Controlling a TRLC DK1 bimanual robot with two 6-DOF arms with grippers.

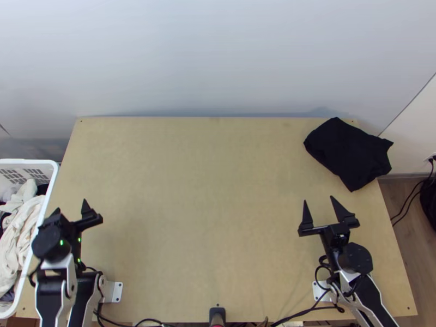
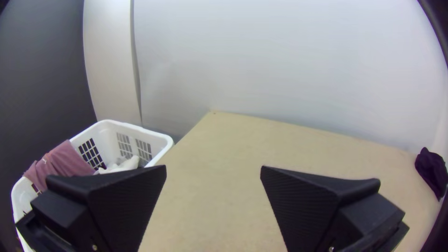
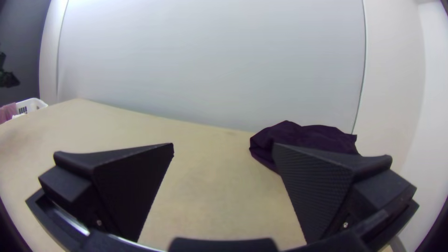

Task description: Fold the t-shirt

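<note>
Left hand (image 2: 213,166), right hand (image 3: 223,144) open, empty | shirt (image 1: 349,152) bundled, table (image 1: 218,218) corner | likely folded; draw any loose edge inward gently

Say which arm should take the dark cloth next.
Right, probably: the right tool is open and far nearer the dark cloth; the left tool, also open, is across the table beside the basket.

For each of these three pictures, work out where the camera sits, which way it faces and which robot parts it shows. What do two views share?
Top view: high over the near edge of the table, facing steeply down; shows left gripper and right gripper.
Left wrist view: on the left arm, facing table, wall and basket; own fingers.
Right wrist view: on the right arm, facing table and wall; own fingers.
Both wrist views share basket and dark cloth.
</note>
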